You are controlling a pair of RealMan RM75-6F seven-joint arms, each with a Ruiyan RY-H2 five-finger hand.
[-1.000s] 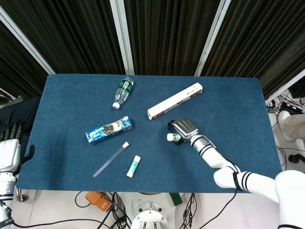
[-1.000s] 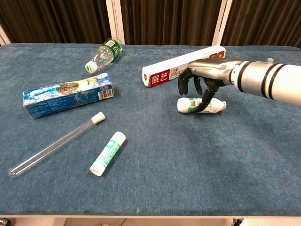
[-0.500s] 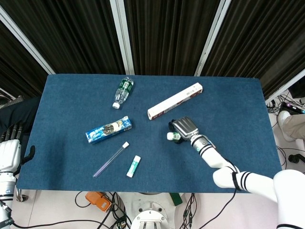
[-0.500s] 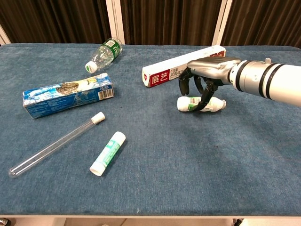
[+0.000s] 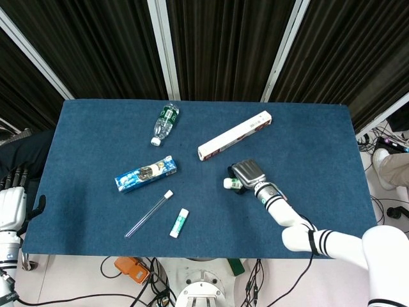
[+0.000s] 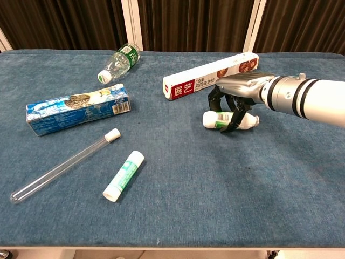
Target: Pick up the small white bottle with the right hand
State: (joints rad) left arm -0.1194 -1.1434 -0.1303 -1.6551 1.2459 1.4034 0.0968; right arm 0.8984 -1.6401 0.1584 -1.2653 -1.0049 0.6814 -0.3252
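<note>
The small white bottle (image 5: 229, 184) (image 6: 212, 120) with a green label lies on its side on the blue table (image 5: 319, 141), right of centre. My right hand (image 5: 248, 174) (image 6: 240, 90) sits low over the bottle's middle. Its dark fingers (image 6: 233, 114) curl down across the front of the bottle and wrap it. The base end pokes out to the left, and the neck end shows to the right. My left hand (image 5: 9, 203) hangs off the table's left edge, fingers apart and holding nothing.
A long red-and-white box (image 5: 234, 135) (image 6: 207, 75) lies just behind the right hand. Further left are a clear water bottle (image 5: 166, 121), a blue toothpaste box (image 5: 146, 174), a glass test tube (image 5: 149, 214) and a small white-green stick (image 5: 179, 222).
My right hand has sunk lower onto the bottle and its fingers have closed in more tightly around it. The bottle has stayed in place on the table.
</note>
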